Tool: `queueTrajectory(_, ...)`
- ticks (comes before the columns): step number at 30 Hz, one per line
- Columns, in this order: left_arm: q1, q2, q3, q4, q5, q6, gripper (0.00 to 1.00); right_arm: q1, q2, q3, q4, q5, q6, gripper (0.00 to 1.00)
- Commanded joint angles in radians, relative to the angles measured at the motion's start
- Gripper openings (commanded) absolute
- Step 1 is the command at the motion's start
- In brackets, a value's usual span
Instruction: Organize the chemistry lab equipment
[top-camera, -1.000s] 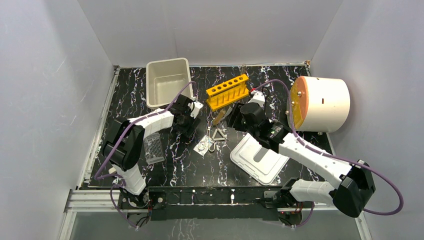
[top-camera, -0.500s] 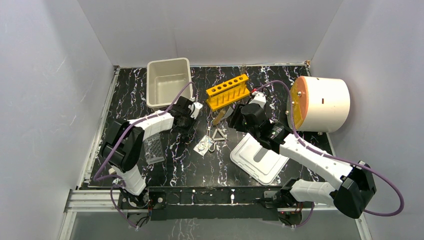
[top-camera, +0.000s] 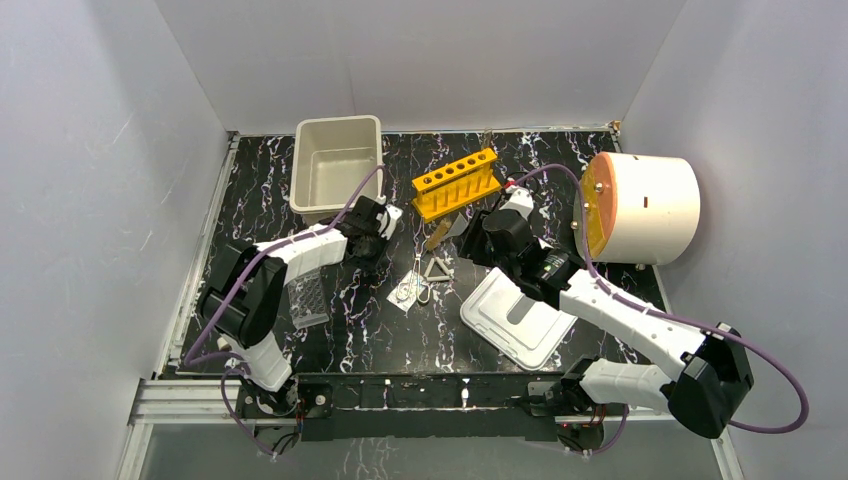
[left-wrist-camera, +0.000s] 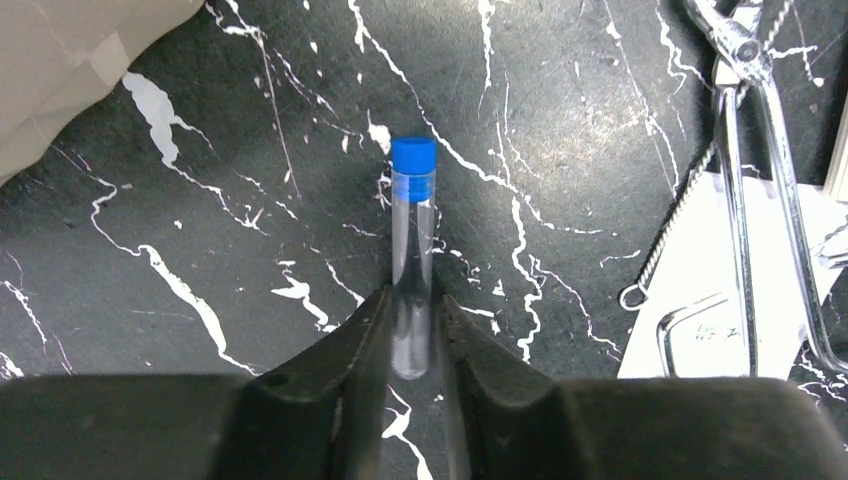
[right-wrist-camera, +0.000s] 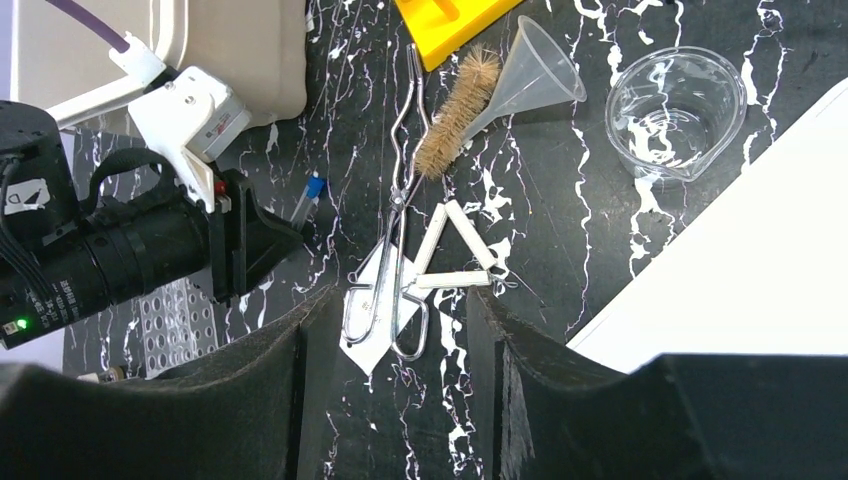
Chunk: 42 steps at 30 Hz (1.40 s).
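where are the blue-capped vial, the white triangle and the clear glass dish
blue-capped vial (left-wrist-camera: 412, 255), left wrist view, on its clear tube
white triangle (right-wrist-camera: 432, 243), right wrist view, on its left side
clear glass dish (right-wrist-camera: 676, 113), right wrist view, on its base

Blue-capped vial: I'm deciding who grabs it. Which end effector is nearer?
Left. The left end effector straddles the vial's lower end, a finger on each side. The right end effector hovers apart, above the tongs and triangle.

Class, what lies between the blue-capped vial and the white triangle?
The metal tongs, seen in the right wrist view, between blue-capped vial and white triangle.
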<state>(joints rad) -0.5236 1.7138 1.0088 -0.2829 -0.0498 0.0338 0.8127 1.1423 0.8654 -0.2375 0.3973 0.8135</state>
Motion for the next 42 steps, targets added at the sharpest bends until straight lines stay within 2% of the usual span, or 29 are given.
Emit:
queueTrajectory(1,0.000,-0.034,-0.045,-0.106,-0.028,-0.027,0.19,-0.001,-0.036,-0.009,0.033,0.010,0.009,0.57)
queueTrajectory(8,-0.002,-0.149,-0.015,-0.112,-0.044,-0.003,0.14,-0.001,-0.041,-0.004,0.049,-0.004,-0.019,0.58)
queueTrajectory(12,-0.002,-0.214,0.000,-0.142,0.018,0.024,0.13,-0.001,-0.036,0.000,0.077,-0.031,-0.046,0.60)
queueTrajectory(17,-0.005,-0.277,0.006,-0.184,0.108,0.030,0.13,-0.001,0.004,0.015,0.160,-0.184,-0.079,0.67)
queueTrajectory(23,-0.010,-0.371,0.032,-0.214,0.170,-0.005,0.13,-0.003,0.145,0.115,0.193,-0.385,0.030,0.74)
queueTrajectory(29,-0.010,-0.419,0.050,-0.229,0.237,-0.027,0.13,-0.005,0.292,0.191,0.227,-0.496,0.180,0.78)
queueTrajectory(32,-0.010,-0.431,0.054,-0.237,0.258,-0.055,0.13,-0.008,0.355,0.244,0.257,-0.521,0.199,0.78)
queueTrajectory(35,-0.010,-0.444,0.057,-0.242,0.265,-0.063,0.13,-0.014,0.405,0.304,0.217,-0.504,0.213,0.76)
queueTrajectory(42,-0.010,-0.452,0.063,-0.247,0.278,-0.077,0.13,-0.025,0.496,0.378,0.172,-0.515,0.251,0.66)
